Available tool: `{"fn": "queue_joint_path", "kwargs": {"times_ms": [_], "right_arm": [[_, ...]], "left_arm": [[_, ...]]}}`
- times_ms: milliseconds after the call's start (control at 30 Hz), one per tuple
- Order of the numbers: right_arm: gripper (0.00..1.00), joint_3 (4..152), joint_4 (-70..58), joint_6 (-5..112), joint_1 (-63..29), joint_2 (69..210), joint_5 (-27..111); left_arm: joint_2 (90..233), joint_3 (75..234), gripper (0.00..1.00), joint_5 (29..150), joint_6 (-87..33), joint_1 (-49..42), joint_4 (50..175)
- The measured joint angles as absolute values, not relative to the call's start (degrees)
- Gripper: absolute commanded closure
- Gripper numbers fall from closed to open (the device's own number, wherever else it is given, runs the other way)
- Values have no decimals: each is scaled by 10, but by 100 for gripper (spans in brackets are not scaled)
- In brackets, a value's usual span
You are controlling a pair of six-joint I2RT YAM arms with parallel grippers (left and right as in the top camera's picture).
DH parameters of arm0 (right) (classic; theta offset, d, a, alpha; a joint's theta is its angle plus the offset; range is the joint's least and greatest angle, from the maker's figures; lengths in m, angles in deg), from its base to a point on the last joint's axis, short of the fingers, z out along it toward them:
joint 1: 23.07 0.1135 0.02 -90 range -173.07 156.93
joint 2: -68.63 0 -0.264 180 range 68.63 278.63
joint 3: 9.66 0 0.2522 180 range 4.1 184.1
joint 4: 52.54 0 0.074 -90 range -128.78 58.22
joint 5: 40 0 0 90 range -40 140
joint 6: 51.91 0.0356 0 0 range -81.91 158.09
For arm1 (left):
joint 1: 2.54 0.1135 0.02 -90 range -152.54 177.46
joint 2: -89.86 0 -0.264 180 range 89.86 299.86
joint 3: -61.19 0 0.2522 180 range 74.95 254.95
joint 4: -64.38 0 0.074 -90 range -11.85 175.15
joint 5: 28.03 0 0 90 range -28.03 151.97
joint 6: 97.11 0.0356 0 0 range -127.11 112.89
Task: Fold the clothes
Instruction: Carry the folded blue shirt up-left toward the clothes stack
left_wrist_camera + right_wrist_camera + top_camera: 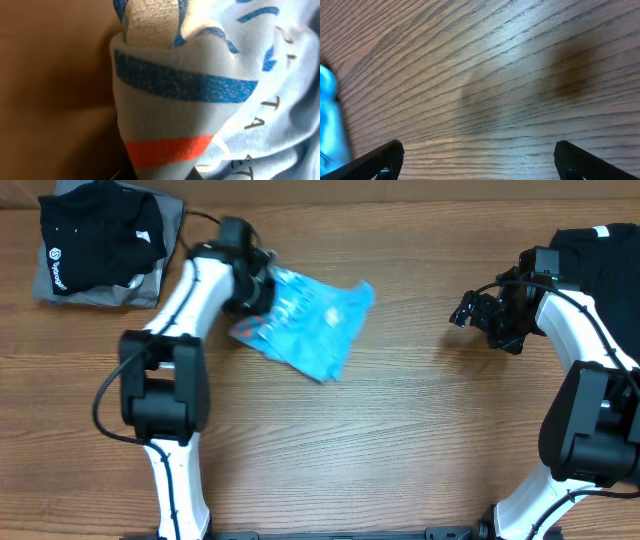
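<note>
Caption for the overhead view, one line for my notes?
Left gripper pinches the crumpled light blue T-shirt at its edge; right gripper hangs open over the table.

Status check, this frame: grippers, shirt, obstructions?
Left gripper shut on crumpled light blue T-shirt. Right gripper open, holding nothing. Black shirt stack at far-left corner; nothing in the way.

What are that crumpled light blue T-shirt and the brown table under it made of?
The light blue T-shirt: soft matte knit, probably cotton; it bunches into folds, print cracked. The brown table: wood or wood-look laminate, smooth, slight sheen; grain lines show.
</note>
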State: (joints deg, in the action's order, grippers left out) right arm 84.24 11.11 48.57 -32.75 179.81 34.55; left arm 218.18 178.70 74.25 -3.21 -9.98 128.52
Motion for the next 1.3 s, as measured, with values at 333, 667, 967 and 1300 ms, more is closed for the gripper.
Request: {"fn": "queue_joint_path", "kwargs": {"times_ms": [333, 667, 967, 1300], "right_arm": [[0, 842, 112, 485, -327, 1798, 346], [0, 842, 123, 486, -327, 1798, 346], [0, 842, 140, 486, -327, 1798, 346], [0, 842, 153, 486, -327, 1798, 346]], "left_arm": [[2183, 1839, 96, 600, 56, -39, 1234], [2187, 1947, 96, 565, 64, 16, 1235], [2187, 2038, 96, 557, 40, 36, 1245], [2187, 2092, 96, 540, -17, 42, 1252]]}}
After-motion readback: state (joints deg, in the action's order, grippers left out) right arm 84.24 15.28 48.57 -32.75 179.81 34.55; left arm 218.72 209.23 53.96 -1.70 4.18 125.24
